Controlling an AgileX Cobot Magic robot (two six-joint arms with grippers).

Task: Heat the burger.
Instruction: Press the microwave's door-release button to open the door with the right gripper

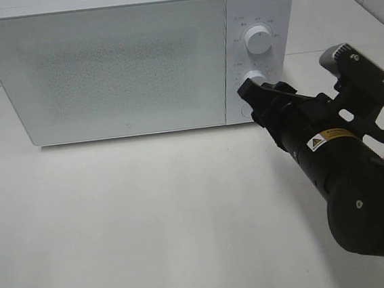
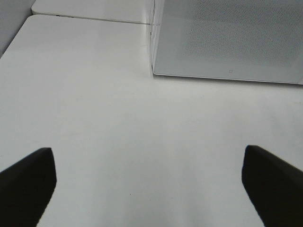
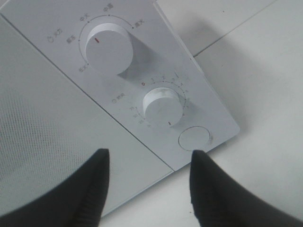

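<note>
Microwave [image 1: 123, 62] sits on table [image 1: 118, 226], right hand [image 1: 249, 92] before dial [image 1: 256, 76].

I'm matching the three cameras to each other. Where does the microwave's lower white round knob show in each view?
Exterior high: the lower white round knob is on the control panel, below the upper knob, at the tip of the right gripper.
Left wrist: not in it.
Right wrist: central, between the upper knob and the round button.
Shared landmark: the white microwave's speckled door.

The right arm [image 1: 360, 196] and end effector [image 3: 149, 153] are matte black, with a yellow warning label [image 1: 328, 140] and grey-capped camera [image 1: 351, 67].
</note>
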